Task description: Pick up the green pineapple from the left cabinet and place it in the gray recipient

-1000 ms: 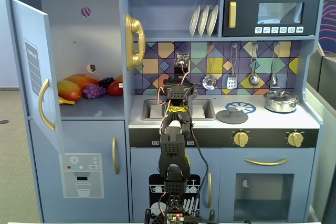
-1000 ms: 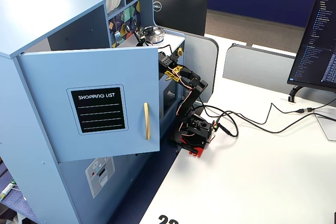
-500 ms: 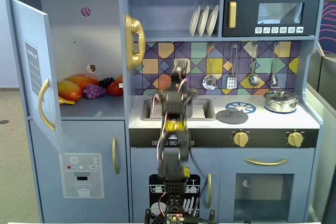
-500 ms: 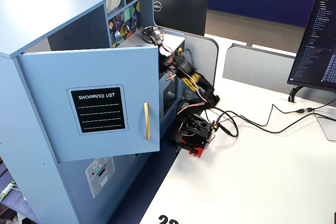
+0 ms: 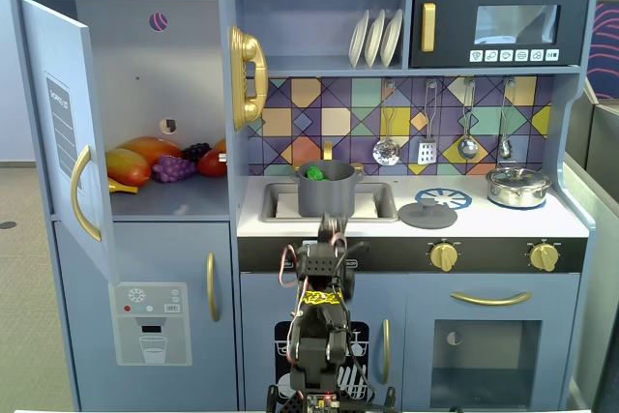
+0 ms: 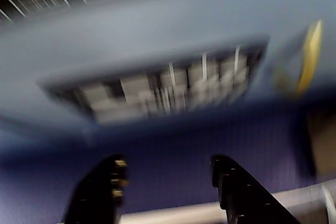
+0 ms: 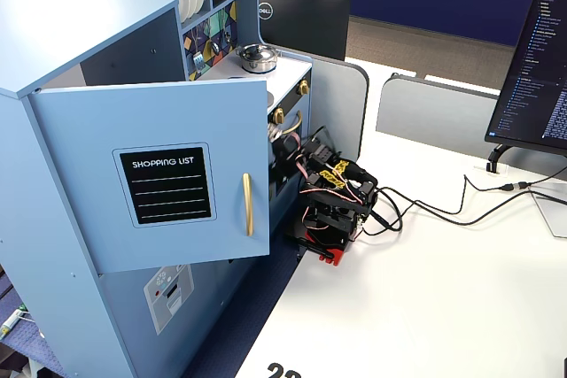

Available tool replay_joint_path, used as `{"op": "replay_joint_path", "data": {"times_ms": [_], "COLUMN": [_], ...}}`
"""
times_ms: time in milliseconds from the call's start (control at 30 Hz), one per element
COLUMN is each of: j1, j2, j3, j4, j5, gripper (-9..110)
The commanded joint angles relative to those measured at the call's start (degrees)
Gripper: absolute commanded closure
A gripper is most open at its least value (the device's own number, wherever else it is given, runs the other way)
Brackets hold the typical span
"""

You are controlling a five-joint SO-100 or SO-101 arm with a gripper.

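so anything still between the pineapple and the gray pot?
No. In a fixed view the green pineapple already sits inside the gray recipient in the sink. The arm is folded low in front of the counter, and the gripper is open and empty.

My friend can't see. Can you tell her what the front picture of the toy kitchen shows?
A green pineapple sits inside a gray pot in the sink of a light blue toy kitchen. The robot arm is folded low in front, and the left cabinet stands open with more toy fruit inside.
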Motion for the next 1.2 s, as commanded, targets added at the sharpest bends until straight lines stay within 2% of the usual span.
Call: {"op": "replay_joint_path", "data": {"times_ms": [0,100,233,500,700,1167], "j1": [-0.26,-2.11,-4.31,-5.36,-4.92,-4.04], "j2": [-5.01,-7.65,-8.79,1.93,9.14,9.23], "j3": [8.88,11.95,11.95,12.04,12.04,12.04], "j4": [-10.20,-13.01,-10.11,12.30,22.94,23.64], "j5": [-1.14,0.35,2.72,2.02,-0.44,0.26], "gripper": [96,99,101,101,101,97]}}
